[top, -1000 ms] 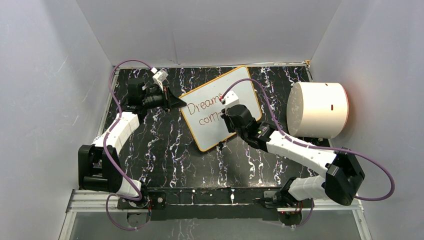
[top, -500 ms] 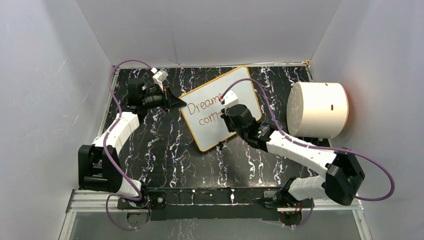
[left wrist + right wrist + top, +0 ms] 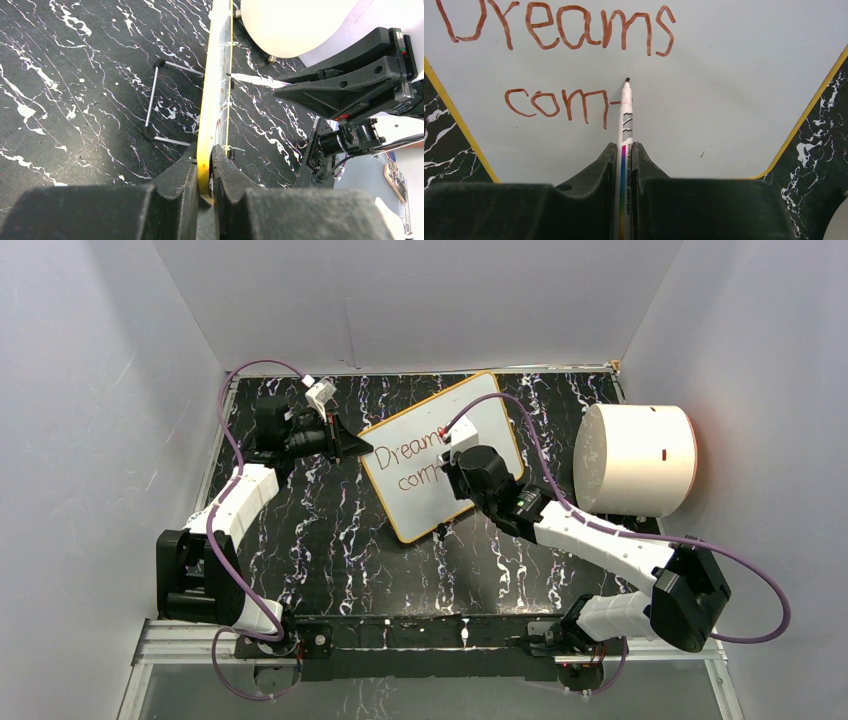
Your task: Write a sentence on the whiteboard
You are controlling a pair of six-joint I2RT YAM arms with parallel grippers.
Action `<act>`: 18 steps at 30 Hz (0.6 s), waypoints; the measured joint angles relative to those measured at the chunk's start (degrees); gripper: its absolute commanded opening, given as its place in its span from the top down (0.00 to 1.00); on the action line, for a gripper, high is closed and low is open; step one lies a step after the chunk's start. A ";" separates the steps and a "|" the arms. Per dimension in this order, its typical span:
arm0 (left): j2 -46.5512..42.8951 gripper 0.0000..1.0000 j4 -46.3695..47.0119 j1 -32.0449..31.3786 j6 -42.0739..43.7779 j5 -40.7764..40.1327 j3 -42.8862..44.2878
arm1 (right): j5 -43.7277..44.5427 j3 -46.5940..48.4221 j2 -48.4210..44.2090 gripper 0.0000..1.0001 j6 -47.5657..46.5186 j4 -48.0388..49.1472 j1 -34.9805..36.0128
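Observation:
The whiteboard (image 3: 420, 495) with a yellow rim stands tilted on the black marbled table, with "Dreams" and "com-" written in red-brown (image 3: 569, 35). My left gripper (image 3: 352, 445) is shut on the board's left edge; the left wrist view shows the yellow rim (image 3: 214, 90) edge-on between the jaws (image 3: 205, 167). My right gripper (image 3: 450, 455) is shut on a white whiteboard marker (image 3: 625, 130). Its tip (image 3: 627, 80) is at the board just right of "com-", below the "m" of "Dreams". I cannot tell whether the tip touches the board.
A big white cylinder (image 3: 640, 460) stands at the right side of the table, close to the board's right corner. A thin wire stand (image 3: 157, 97) props the board from behind. White walls enclose the table on three sides.
The right gripper and marker have shifted slightly up over the board. The left arm and the board have not moved.

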 measured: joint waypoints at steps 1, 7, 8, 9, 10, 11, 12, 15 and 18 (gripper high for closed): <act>0.00 1.00 0.00 0.00 0.00 0.00 0.00 | -0.22 0.00 -0.02 1.00 0.00 0.26 -0.02; 0.00 1.00 0.00 0.00 0.00 0.02 0.00 | -1.99 0.00 0.00 1.00 0.00 0.24 -0.02; 0.00 1.00 0.00 0.00 0.00 0.02 0.00 | -2.29 0.00 0.00 1.00 -0.02 0.13 -0.02; 0.00 1.00 0.00 0.00 0.00 0.00 0.00 | -2.54 0.00 0.00 1.00 0.00 -0.13 -0.02; 0.00 1.00 0.00 0.00 0.00 0.02 0.00 | -2.73 0.00 0.00 1.00 0.00 -0.46 -0.02; 0.00 1.00 0.00 0.00 0.00 0.00 0.00 | -2.80 0.00 0.00 1.00 0.00 -0.70 -0.02; 0.00 1.00 -0.02 0.00 0.00 0.00 0.00 | -2.91 0.00 0.00 1.00 0.02 -0.87 -0.02; 0.00 1.00 -0.02 0.00 0.00 0.00 0.00 | -2.84 0.00 0.00 1.00 0.13 -0.96 -0.02; 0.00 1.00 0.00 0.00 0.00 0.02 0.00 | -2.67 0.00 -0.11 1.00 0.20 -1.03 -0.02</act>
